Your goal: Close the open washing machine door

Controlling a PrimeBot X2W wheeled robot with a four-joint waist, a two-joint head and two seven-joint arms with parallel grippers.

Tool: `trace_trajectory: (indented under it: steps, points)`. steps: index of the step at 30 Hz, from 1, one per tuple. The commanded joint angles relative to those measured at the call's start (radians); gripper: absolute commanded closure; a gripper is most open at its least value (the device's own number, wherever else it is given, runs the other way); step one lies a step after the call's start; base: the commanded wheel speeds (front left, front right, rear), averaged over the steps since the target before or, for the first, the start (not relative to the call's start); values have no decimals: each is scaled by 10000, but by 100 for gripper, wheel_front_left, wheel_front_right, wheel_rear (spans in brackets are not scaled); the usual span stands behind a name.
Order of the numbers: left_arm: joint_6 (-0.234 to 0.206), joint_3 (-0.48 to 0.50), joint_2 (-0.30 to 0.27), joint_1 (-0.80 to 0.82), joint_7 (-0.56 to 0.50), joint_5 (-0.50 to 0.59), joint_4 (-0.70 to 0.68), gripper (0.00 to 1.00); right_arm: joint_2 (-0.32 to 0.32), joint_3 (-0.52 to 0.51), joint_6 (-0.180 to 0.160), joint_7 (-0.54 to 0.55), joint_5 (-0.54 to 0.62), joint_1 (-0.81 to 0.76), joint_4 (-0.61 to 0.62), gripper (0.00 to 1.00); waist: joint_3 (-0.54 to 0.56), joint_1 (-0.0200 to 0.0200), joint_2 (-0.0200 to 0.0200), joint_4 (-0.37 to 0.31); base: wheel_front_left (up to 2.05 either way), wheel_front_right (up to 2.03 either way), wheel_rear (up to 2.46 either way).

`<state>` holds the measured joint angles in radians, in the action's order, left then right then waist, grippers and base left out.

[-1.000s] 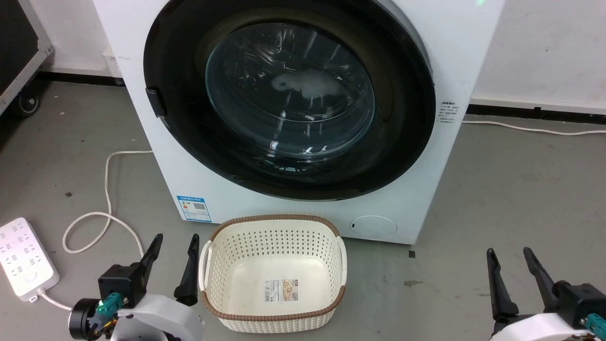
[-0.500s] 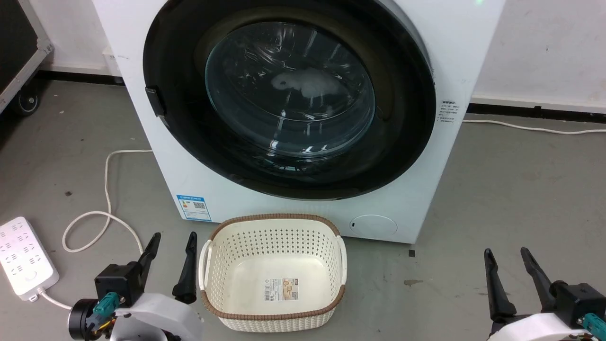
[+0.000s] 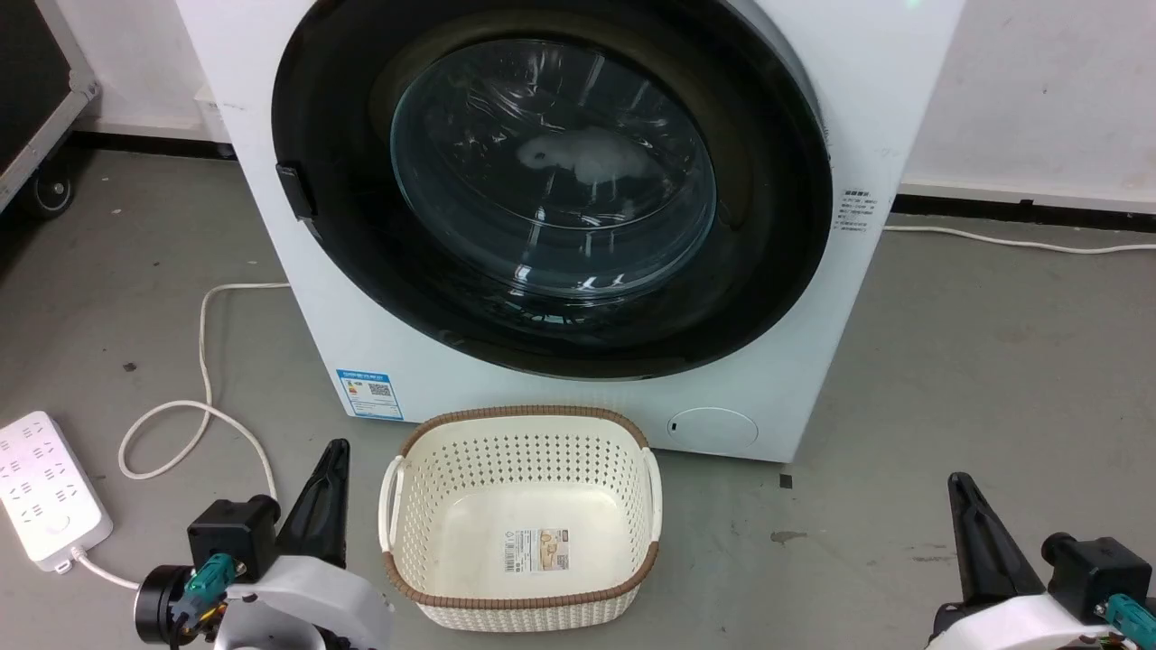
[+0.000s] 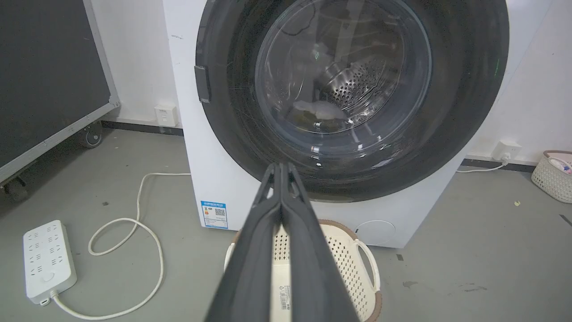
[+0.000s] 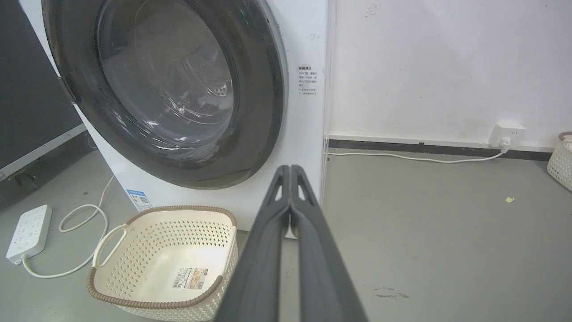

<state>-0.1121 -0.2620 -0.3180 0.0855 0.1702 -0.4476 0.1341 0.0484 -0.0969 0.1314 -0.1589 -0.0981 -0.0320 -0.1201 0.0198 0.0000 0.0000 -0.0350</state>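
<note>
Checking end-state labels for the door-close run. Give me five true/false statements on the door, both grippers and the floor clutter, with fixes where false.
1. The washing machine door sits shut against the front of the washing machine. True.
2. The left gripper has its fingers spread wide. False: they are pressed together, holding nothing.
3. The cream basket holds laundry. False: it is empty apart from a label on its bottom.
4. A white power strip lies on the floor, left of the machine in the head view. True.
5. The right gripper touches the door. False: it is well clear of it, fingers together.
</note>
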Motion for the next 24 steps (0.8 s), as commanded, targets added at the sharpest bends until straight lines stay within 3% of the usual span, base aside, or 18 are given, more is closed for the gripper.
trace_trajectory:
  steps: [1,24]
  points:
    - [39,121,115,-83,-56,193,-74,100,2,36,-1,78,63,33,102,100,-3,0,0,8,0,0,0]
    - [251,612,619,-235,-379,1035,-323,100,5,220,-2,375,244,89,318,100,-41,0,0,75,0,0,0]
